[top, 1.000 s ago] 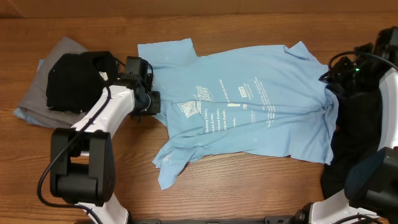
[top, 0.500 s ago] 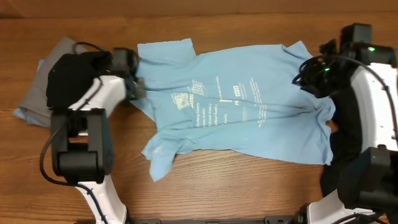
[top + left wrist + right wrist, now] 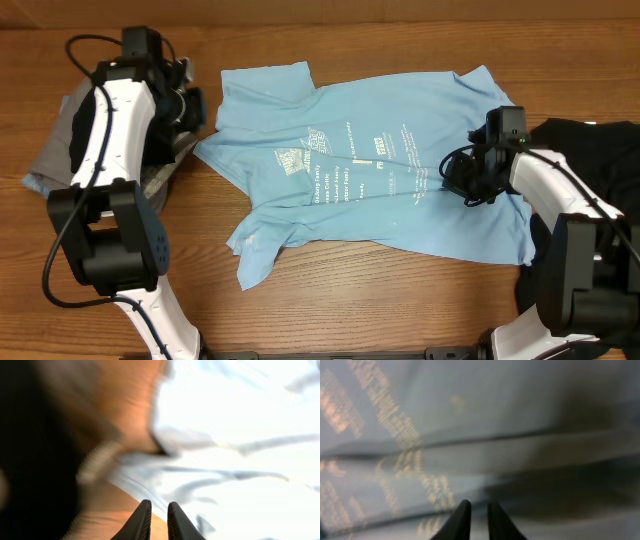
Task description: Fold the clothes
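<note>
Light blue T-shirt: spread on the table, long axis nine to three o'clock. Left gripper: jaws nearly together, nothing seen between, just off its ten o'clock sleeve. Right gripper: likewise narrowed, over its three o'clock end; hold uncertain.

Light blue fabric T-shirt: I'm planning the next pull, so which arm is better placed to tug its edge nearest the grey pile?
Left, probably: the left gripper hovers at that edge of the light blue fabric T-shirt, while the right gripper sits over its far half, by the white lettering.
</note>
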